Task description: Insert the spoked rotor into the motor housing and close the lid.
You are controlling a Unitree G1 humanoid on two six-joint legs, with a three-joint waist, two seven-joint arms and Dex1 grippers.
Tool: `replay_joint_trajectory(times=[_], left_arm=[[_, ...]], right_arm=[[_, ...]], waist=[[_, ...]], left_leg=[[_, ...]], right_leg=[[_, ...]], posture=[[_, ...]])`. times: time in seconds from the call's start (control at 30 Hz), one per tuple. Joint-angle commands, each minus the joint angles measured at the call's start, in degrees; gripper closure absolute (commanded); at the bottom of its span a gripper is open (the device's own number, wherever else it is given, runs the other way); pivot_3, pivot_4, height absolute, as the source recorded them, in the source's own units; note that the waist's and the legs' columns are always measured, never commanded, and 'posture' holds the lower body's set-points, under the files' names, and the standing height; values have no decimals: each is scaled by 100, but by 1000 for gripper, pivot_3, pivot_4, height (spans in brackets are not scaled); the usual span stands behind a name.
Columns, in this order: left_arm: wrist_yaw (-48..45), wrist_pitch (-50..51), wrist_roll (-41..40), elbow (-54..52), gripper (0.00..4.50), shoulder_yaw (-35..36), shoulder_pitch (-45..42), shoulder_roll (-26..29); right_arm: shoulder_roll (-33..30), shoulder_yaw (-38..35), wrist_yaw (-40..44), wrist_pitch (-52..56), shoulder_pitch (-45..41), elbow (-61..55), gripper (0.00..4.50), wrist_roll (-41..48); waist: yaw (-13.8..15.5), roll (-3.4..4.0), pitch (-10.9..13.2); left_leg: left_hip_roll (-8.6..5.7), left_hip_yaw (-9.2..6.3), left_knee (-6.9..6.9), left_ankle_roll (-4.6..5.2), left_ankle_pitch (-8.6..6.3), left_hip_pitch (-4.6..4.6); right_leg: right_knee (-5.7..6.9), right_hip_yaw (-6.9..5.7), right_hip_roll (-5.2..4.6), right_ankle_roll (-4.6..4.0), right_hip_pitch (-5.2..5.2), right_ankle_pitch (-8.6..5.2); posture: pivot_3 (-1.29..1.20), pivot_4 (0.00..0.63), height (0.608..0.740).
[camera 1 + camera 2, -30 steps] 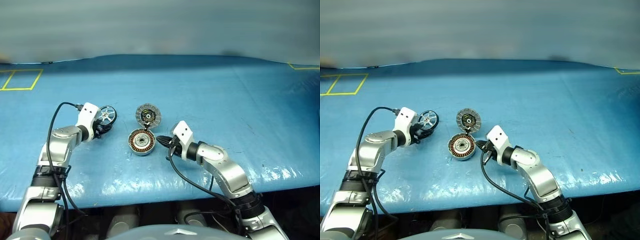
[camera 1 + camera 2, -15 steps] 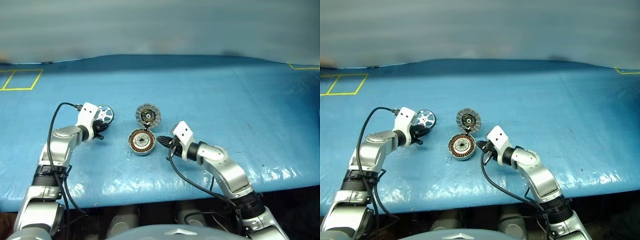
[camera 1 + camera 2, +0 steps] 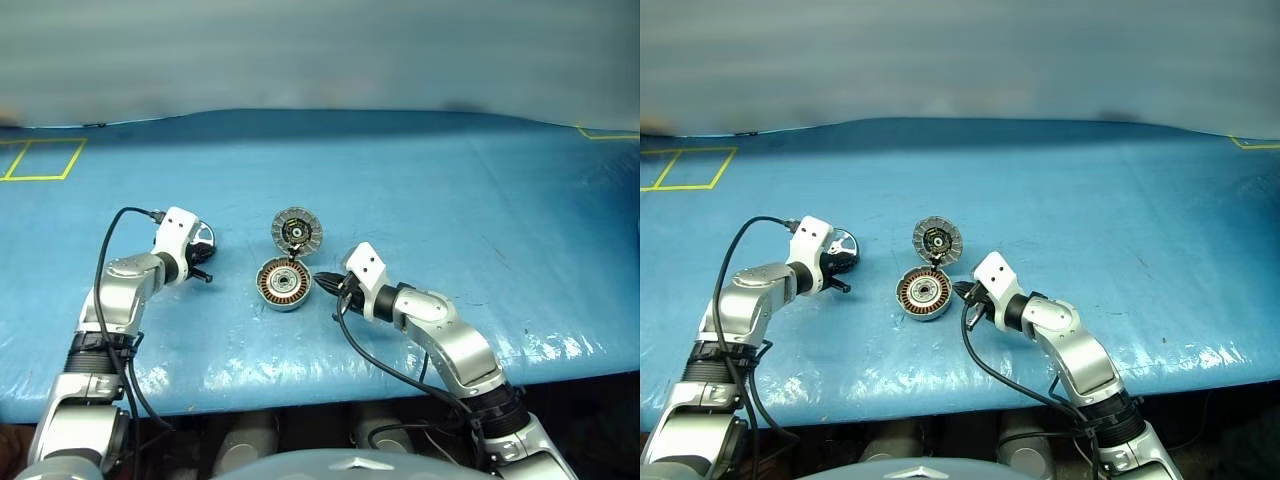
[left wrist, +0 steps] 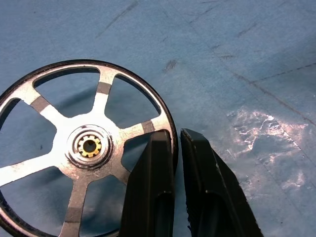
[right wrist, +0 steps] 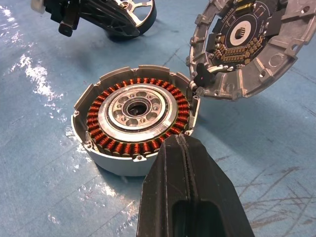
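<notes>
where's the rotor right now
In the head views the rotor is on the robot's left, pinched by its rim in the left gripper just over the blue table, left of the housing and the lid.

We see a table (image 3: pixel 420 190) under a blue cover, with yellow tape lines (image 3: pixel 40 160) at its far left corner; on it rests the motor housing (image 3: pixel 284 284).

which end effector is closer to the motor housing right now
The right. The right end effector sits shut right beside the motor housing, at its rim. The left end effector is off to the housing's left, shut on the spoked rotor.
</notes>
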Motion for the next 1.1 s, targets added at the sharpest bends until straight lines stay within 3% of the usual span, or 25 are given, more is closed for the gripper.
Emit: replay_joint_trajectory(times=[0.03, 0.27, 0.4, 0.53, 0.8, 1.1], left_arm=[[-181, -149, -100, -290, 4493, 71, 73, 72], [-910, -732, 83, -513, 4493, -399, 273, 387], [-1208, -968, 453, -666, 3458, -821, 437, 772], [-1297, -1118, 690, -878, 3458, -928, 582, 1138], [-1481, -1199, 539, -1501, 3458, -672, 569, 1333], [-1881, -1258, 696, -1764, 3458, -935, -158, 1752]], right_arm=[[1, 1, 31, -119, -13, -95, 4500, 13], [-3, 3, 45, -117, -12, -102, 4500, 0], [-3, -3, 35, -113, -2, -111, 4500, -2], [-10, -5, 26, -110, 13, -114, 4500, -7], [-6, 24, 43, -110, -2, -80, 4500, -27], [3, 40, 65, -129, -52, -15, 4500, -43]], waist=[[2, 0, 0], [1, 0, 0], [-2, 0, 0], [-10, 2, 1], [8, 0, 2], [-1, -2, 4]], left_leg=[[0, 0, 0, 0, 0, 0], [0, 1, -2, 0, 0, -1], [0, 1, -3, 0, 0, -1], [2, 4, -10, 1, 0, 1], [3, 0, -10, 1, -1, -2], [2, 4, -10, 2, 0, -2]], right_leg=[[0, 0, 0, 0, 0, 0], [-2, 1, 0, -1, -1, 0], [-3, 1, -1, -1, -1, 0], [-3, 6, 0, -3, -5, 0], [-6, 2, 0, 5, -4, -5], [-6, 1, 1, 11, -3, -8]], posture=[[0, 150, 740], [0, 150, 740], [0, 150, 740], [0, 150, 740], [0, 150, 740], [0, 150, 740]])
